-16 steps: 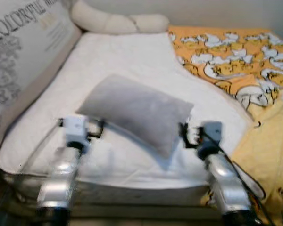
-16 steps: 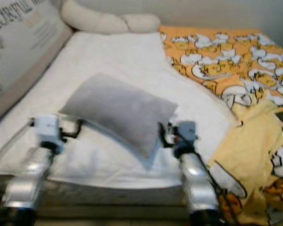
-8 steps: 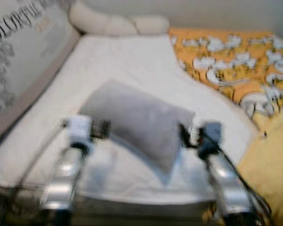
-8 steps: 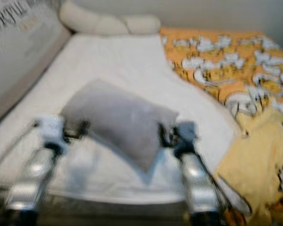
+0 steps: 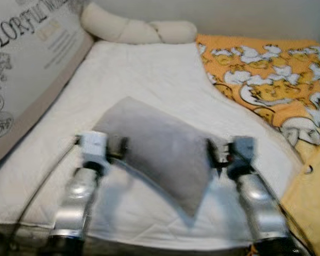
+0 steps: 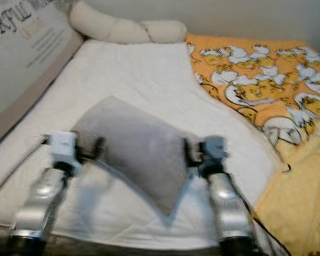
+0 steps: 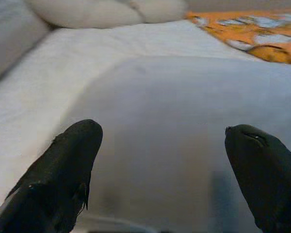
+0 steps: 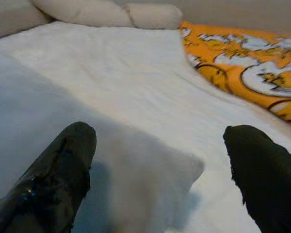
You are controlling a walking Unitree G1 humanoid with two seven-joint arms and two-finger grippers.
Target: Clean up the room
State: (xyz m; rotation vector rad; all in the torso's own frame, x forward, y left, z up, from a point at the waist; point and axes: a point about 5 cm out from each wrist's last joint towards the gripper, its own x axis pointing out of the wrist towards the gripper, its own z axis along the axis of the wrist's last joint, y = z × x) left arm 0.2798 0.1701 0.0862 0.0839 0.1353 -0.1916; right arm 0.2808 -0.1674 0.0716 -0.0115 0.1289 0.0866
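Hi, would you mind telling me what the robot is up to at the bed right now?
The robot is standing at the bed with both arms stretched toward a grey pillow lying on the white sheet. The left gripper and the right gripper are both open, one at each end of the pillow, and nothing is grasped yet. An orange patterned blanket lies crumpled on the robot's right.

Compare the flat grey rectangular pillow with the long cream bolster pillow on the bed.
The flat grey rectangular pillow lies askew near the foot of the white mattress, between both open grippers; the long cream bolster pillow sits at the far end. The grey one is flat and cornered, the cream one round, lumpy and tube-like. Both are soft and rest on the mattress.
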